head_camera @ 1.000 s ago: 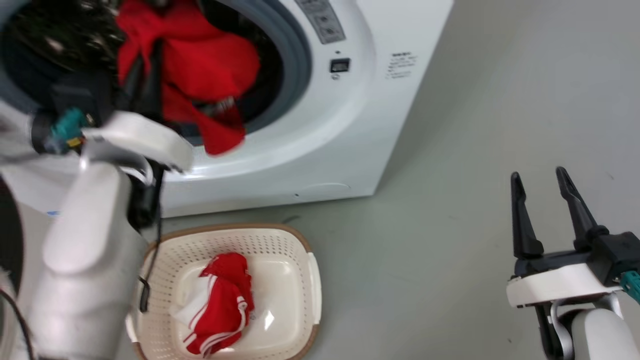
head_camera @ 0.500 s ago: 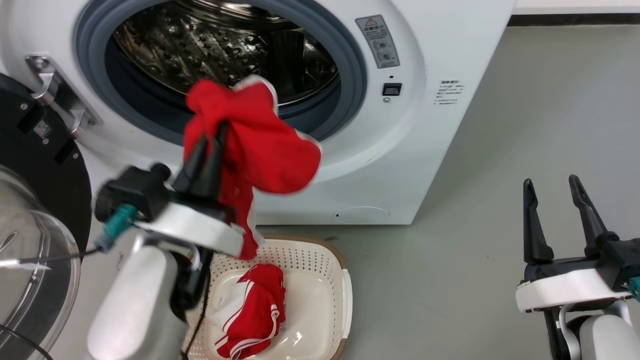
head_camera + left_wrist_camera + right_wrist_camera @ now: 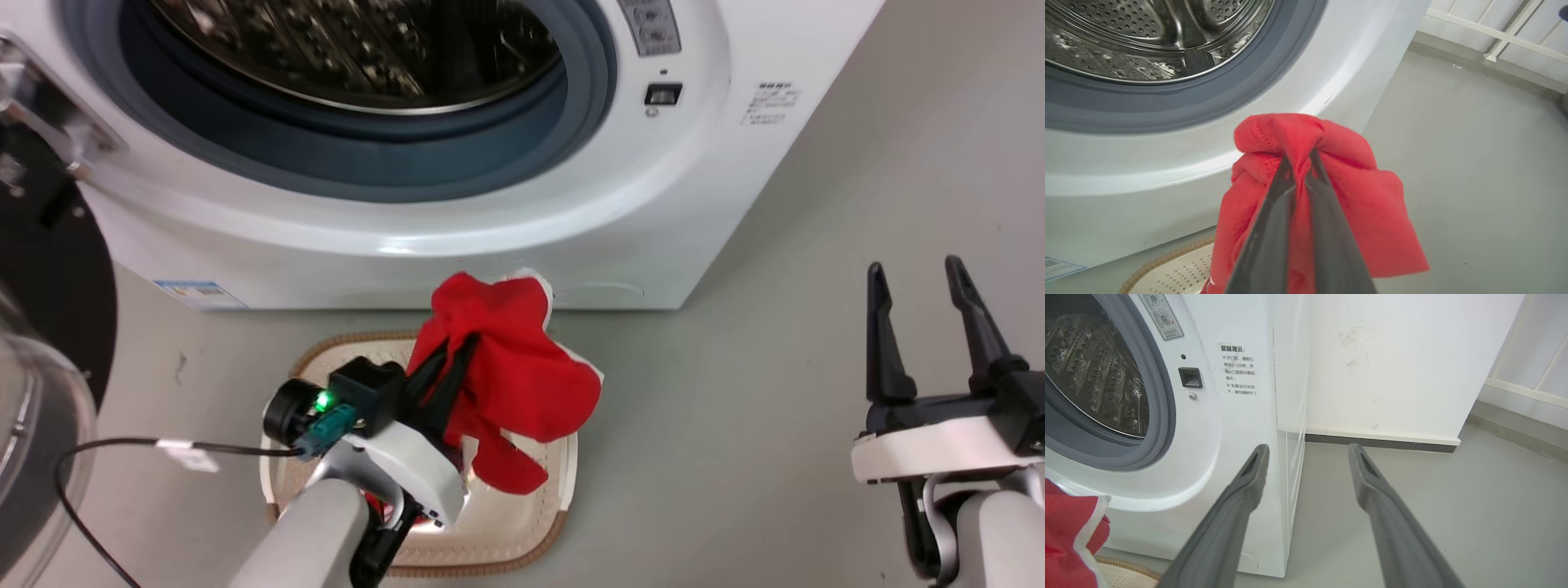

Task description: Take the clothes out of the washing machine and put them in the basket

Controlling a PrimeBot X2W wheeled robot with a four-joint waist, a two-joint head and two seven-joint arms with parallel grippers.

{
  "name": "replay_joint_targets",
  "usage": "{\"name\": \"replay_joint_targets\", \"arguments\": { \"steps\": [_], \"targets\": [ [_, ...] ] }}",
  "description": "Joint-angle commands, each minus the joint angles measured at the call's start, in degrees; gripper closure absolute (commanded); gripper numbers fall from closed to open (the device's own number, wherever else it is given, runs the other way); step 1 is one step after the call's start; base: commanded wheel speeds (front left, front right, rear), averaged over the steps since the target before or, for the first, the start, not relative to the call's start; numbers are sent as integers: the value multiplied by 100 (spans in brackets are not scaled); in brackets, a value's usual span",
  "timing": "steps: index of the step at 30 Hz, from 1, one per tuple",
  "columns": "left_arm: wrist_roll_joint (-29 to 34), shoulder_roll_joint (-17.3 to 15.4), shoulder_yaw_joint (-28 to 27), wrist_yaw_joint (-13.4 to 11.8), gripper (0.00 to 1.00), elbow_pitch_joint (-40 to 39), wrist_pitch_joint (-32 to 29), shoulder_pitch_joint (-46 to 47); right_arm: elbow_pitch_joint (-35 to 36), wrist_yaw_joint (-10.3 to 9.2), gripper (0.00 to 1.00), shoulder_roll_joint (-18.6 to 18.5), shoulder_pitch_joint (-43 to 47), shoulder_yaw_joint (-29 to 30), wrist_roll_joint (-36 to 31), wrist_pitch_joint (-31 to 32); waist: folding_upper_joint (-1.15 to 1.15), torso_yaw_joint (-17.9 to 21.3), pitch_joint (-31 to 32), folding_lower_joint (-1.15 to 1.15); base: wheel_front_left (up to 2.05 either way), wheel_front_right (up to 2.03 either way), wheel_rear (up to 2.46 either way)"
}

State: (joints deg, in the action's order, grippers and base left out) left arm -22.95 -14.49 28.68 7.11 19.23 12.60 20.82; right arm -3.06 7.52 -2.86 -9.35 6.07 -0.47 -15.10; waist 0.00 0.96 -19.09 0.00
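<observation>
Jaws of the left gripper (image 3: pixel 459 347) are clamped together on a fold of the clothes (image 3: pixel 522 384), a bright red soft garment with white trim. It bunches over the two dark fingertips and hangs down on either side of them. The wrist view shows the pinch near the top of the bundle, with most of the cloth drooping below.

Under it on the floor sits the cream-white perforated plastic basket with a brown woven-look rim (image 3: pixel 339 347). The gripper hovers above the basket's far half. In the head view the garment's right lobe reaches past the right rim.

Behind stands the large white front-loading washing machine (image 3: pixel 490 220). No red cloth is visible in the part of its steel drum (image 3: pixel 367 49) that shows.

The step in hand looks like the drop. To do it well, bring the bundle a little left and nearer the basket's middle. Lower it until the hanging tail lies inside, then part the fingers wide and lift straight up so no cloth snags.

Far right, the right gripper (image 3: pixel 915 266) waits over bare grey floor (image 3: pixel 735 367), its fingers spread and holding nothing.
</observation>
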Motion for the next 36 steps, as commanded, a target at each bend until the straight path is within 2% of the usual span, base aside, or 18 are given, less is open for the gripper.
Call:
{"name": "replay_joint_targets", "arguments": {
  "steps": [1, 7, 14, 20, 29, 36],
  "targets": [
    [34, 46, 77, 23, 100, 206, 48, 191, 47, -6, 0, -3, -124, 16, -32, -9, 0, 103, -320, 0, 0, 0, 0],
    [-186, 248, 204, 28, 100, 1158, 118, 530, 153, -6, 0, -1, -331, -35, -28, -9, 0, 323, -923, 0, 0, 0, 0],
    [-43, 149, 484, 34, 100, 2460, 202, 1306, 314, -6, 0, -1, -505, -51, 93, -9, 0, 664, -1812, 0, 0, 0, 0],
    [35, 125, 509, 36, 100, 3440, 253, 1909, 495, -6, 0, 0, -645, -145, 153, -9, 0, 944, -2385, 0, 0, 0, 0],
    [117, 204, 625, 30, 100, 4303, 259, 2654, 796, -6, 0, 0, -821, -271, 313, -9, 0, 1141, -3055, 0, 0, 0, 0],
    [4, 328, 719, 31, 100, 4715, 260, 2937, 782, -6, 0, 0, -885, -317, 319, -9, 0, 1149, -3223, 0, 0, 0, 0]
  ]
}}
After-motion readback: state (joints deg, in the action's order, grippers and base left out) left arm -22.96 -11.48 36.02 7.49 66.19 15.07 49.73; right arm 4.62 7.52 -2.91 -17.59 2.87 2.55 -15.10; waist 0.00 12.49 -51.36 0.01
